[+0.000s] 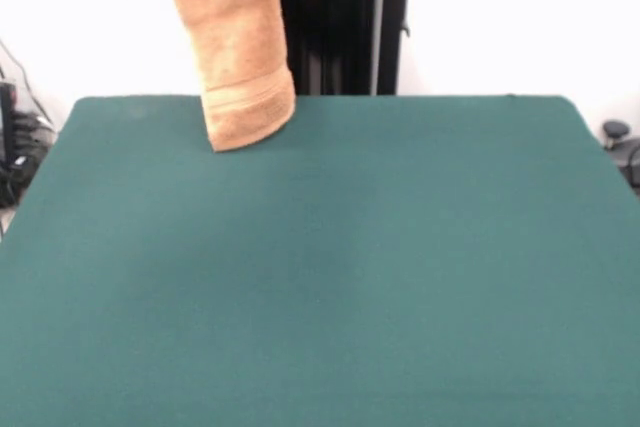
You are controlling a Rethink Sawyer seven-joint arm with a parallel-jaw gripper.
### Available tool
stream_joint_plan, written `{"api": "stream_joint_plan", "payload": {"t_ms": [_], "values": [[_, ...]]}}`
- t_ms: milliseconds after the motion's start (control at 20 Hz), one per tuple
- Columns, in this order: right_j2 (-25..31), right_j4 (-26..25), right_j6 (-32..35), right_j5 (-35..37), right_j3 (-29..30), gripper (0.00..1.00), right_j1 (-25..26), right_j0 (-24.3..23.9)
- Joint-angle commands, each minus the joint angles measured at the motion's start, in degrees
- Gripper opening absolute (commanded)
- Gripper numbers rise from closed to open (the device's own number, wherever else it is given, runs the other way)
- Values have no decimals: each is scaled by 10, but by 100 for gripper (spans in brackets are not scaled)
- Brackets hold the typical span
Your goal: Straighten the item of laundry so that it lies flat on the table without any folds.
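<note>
gripper: out of frame above, grip state cannot be told | towel (236, 42): hangs doubled from top edge, banded end just over table (330, 277) far edge, left of pedestal (340, 27) | handling: light, limp, non-slippery; take hemmed corners

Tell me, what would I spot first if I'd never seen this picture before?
You'd spot the orange-tan terry-cloth towel first: it hangs from above the picture's top edge, left of centre, folded lengthwise, its banded bottom end at the far edge of the table. Next comes the big dark green felt-covered table, filling most of the picture. Behind it, at the top middle, stands the robot's black pedestal against a white wall.
</note>
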Motion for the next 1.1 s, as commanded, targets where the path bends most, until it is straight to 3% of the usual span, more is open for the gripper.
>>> {"api": "stream_joint_plan", "payload": {"t_ms": [50, 1100], "values": [[23, 36, 69, -63, 29, 0, 1, 32], [15, 36, 75, -49, 17, 0, 6, 28]]}}
